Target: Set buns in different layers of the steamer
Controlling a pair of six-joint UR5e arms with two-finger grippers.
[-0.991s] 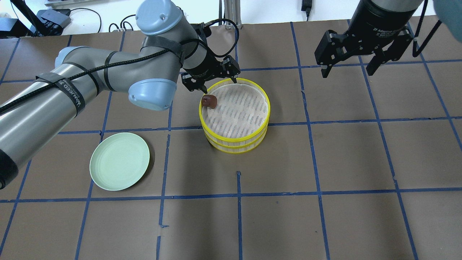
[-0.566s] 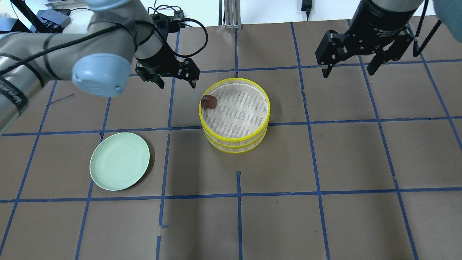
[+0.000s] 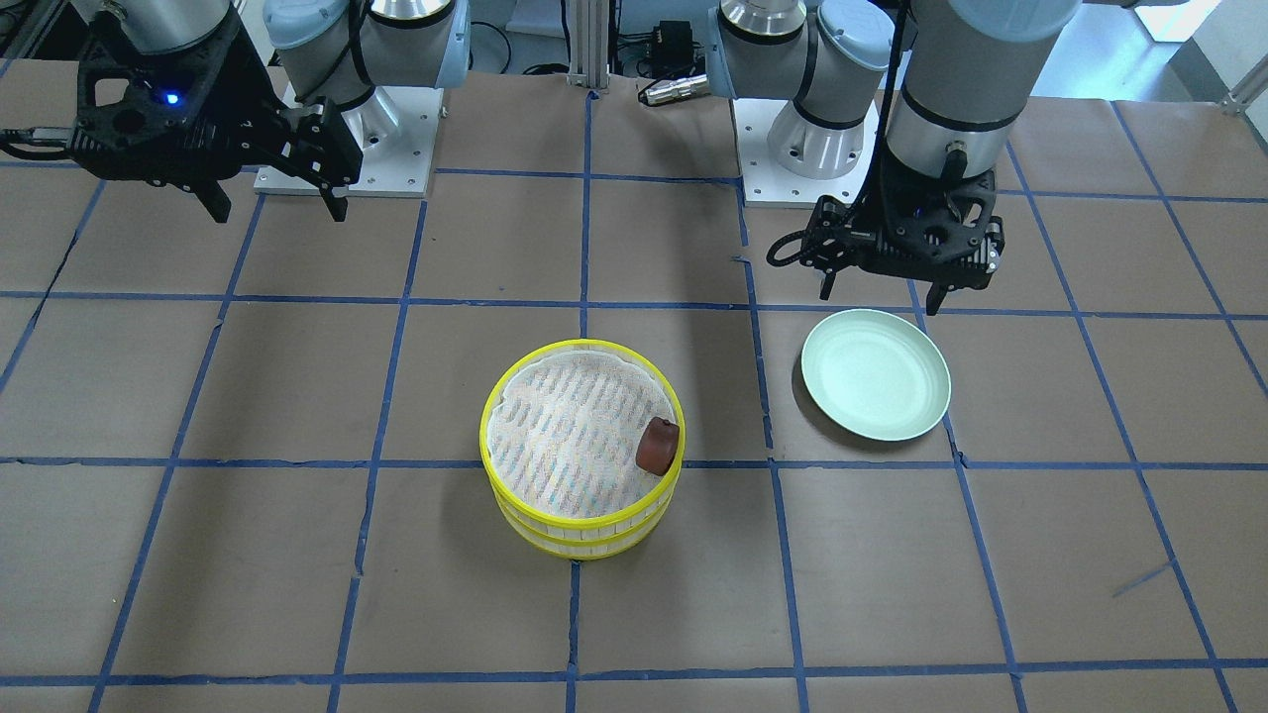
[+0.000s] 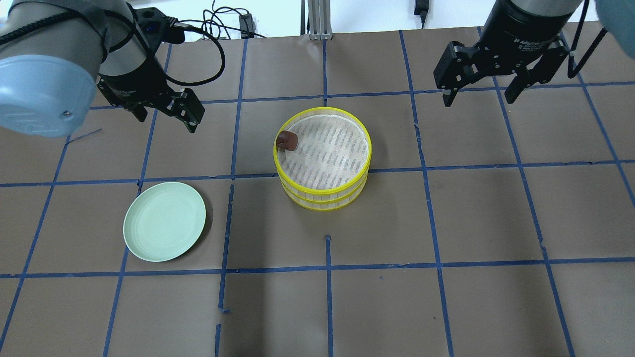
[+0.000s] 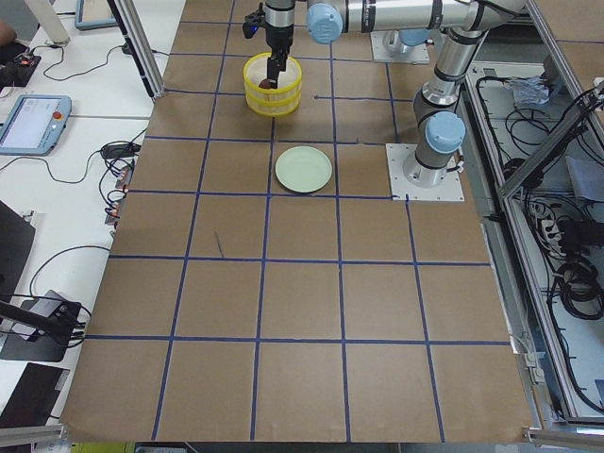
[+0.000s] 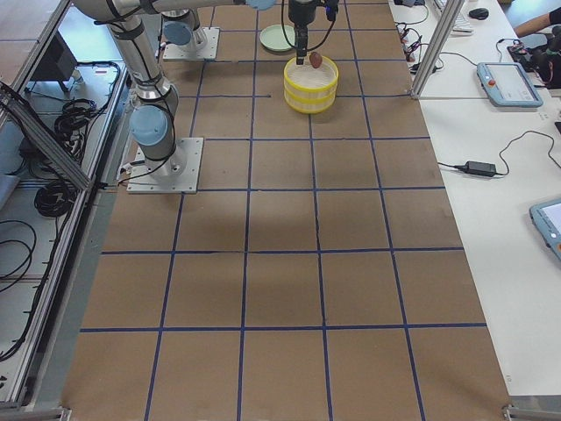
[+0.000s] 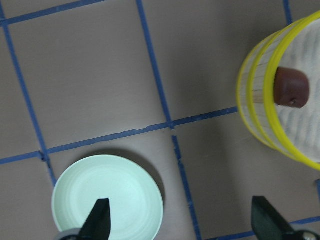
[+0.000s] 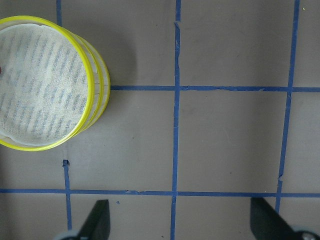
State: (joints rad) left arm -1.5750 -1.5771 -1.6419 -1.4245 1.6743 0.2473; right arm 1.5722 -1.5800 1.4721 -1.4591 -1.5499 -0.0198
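The two steamer layers (image 4: 325, 198) stand stacked at the table's middle, yellow-rimmed with a white liner. The dark reddish-brown bun (image 4: 287, 140) lies in the top layer against its left rim; it also shows in the front view (image 3: 657, 446) and the left wrist view (image 7: 291, 87). The white bun is hidden. My left gripper (image 4: 166, 124) hangs open and empty, left of the steamer and beyond the plate. My right gripper (image 4: 477, 101) hangs open and empty, far right of the steamer (image 8: 102, 95).
A pale green plate (image 4: 164, 220) lies empty at the front left of the steamer, also in the left wrist view (image 7: 107, 200) and front view (image 3: 876, 373). Brown paper with blue tape lines covers the table.
My left gripper has drawn back from the steamer's rim to the left, open and empty. The brown bun stays in the top layer. The right arm has not moved.
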